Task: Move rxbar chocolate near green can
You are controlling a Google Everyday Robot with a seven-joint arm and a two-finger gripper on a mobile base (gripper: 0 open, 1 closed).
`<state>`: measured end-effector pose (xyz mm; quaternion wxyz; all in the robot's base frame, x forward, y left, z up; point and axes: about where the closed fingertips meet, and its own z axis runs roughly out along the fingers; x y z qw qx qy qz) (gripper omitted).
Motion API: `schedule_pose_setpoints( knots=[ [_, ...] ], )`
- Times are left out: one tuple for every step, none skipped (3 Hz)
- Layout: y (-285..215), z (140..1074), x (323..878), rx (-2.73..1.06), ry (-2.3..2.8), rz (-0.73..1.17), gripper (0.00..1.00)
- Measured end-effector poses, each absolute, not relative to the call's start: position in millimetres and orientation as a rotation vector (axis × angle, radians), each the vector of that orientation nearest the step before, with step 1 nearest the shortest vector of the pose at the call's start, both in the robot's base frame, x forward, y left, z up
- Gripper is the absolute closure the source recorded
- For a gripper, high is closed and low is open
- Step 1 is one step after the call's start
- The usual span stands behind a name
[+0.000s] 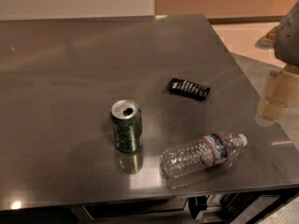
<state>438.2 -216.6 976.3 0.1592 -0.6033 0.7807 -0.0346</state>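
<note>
The rxbar chocolate [188,88], a small flat black wrapper with white lettering, lies on the steel table [70,69] right of centre. The green can [126,125] stands upright with its silver top opened, to the front left of the bar and about a can's height away from it. My gripper [275,97] hangs at the right edge of the view, a pale shape under a grey arm part, above the table's right edge. It is well to the right of the bar and holds nothing that I can see.
A clear plastic water bottle [202,154] with a white cap lies on its side near the table's front edge, right of the can. The table's right edge runs just under the gripper. A pale floor and an orange wall lie beyond.
</note>
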Motion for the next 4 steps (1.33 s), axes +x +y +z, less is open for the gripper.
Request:
schedule_pose_setpoints(
  knots=[
    [-217, 976, 438, -1.724, 2.231, -0.099, 0.0],
    [-215, 977, 440, -1.728, 2.231, -0.093, 0.0],
    [-203, 969, 456, -1.74, 2.229, -0.049, 0.0],
    [-181, 949, 478, -1.761, 2.223, -0.004, 0.0]
  ],
)
